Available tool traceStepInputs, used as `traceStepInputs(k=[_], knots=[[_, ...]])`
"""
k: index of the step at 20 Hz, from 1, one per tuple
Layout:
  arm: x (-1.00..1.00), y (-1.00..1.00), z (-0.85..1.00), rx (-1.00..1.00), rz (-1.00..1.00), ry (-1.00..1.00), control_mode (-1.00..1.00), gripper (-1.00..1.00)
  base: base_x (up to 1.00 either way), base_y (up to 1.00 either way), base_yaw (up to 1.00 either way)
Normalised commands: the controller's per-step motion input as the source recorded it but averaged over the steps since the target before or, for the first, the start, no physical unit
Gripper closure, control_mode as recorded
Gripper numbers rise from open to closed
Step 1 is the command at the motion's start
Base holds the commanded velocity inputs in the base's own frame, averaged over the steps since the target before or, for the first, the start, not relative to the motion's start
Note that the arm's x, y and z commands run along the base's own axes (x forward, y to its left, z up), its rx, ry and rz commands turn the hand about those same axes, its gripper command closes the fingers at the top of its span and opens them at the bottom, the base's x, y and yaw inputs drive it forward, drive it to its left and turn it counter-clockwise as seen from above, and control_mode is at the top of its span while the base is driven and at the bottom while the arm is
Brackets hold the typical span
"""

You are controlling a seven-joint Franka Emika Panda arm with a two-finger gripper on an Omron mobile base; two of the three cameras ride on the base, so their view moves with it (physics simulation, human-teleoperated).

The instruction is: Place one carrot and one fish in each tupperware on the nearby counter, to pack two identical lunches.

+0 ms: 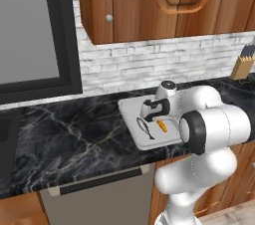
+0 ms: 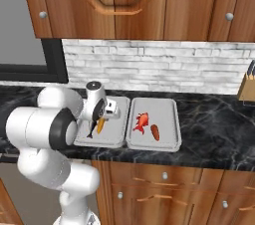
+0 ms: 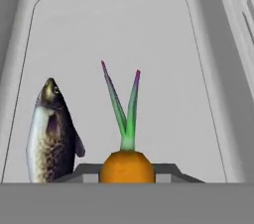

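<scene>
On the black counter [image 2: 209, 129] two grey tupperware trays stand side by side. The left tupperware [image 2: 99, 144] holds a dark grey fish [image 2: 92, 129] and a slim orange carrot [image 2: 100, 125]. My gripper [image 2: 101, 119] reaches down into this tray, shut on the carrot. In the hand view the carrot [image 3: 127, 166], its green stalk pointing away, sits between the fingertips, and the fish [image 3: 49, 139] lies beside it on the tray floor [image 3: 149, 44]. The right tupperware [image 2: 172, 119] holds a red fish [image 2: 141, 122] and a stubby red-orange carrot [image 2: 155, 132]. The left base view shows gripper [image 1: 160, 122], fish [image 1: 143, 128] and carrot [image 1: 162, 127].
A knife block [image 2: 247, 87] stands at the counter's far right against the white brick wall. Wooden wall cupboards [image 2: 119, 0] hang above the trays. A dark-framed window [image 1: 30, 30] is at the left. Bare counter [image 1: 74, 139] stretches left of the trays.
</scene>
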Motion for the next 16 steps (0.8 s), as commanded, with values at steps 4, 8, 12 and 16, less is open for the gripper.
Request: traceStepInputs(k=[4,8,12,16], knots=[[0.73,0.07,-0.37,0.0,0.0,0.09,-1.0,-1.0,0.0,0.0,0.0],[-0.2,-0.07,0.1,0.0,0.0,0.06,-1.0,-1.0,0.0,0.0,0.0],[-1.0,-0.52,0.17,0.0,0.0,-0.04,-1.0,-1.0,0.0,0.0,0.0],[-1.0,-0.33,0.87,0.0,0.0,-0.11,-1.0,-1.0,0.0,0.0,0.0]])
